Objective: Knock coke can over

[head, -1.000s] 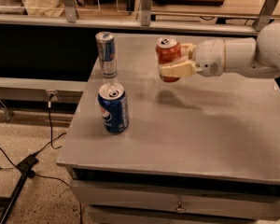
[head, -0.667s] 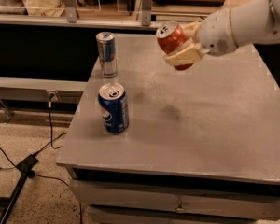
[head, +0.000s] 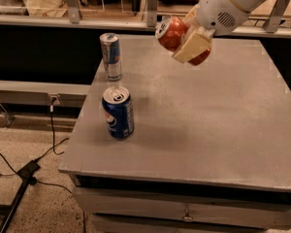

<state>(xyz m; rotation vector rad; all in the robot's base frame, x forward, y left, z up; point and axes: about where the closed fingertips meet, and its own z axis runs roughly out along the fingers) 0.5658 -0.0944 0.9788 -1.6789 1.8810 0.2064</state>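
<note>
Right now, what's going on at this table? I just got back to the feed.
The gripper is shut on the coke can and holds it tilted in the air above the far side of the table. It is not lying on the table, so the knock-over is not yet done. The Pepsi can stands upright near the front left edge, the slim blue-and-silver can upright behind it.
</note>
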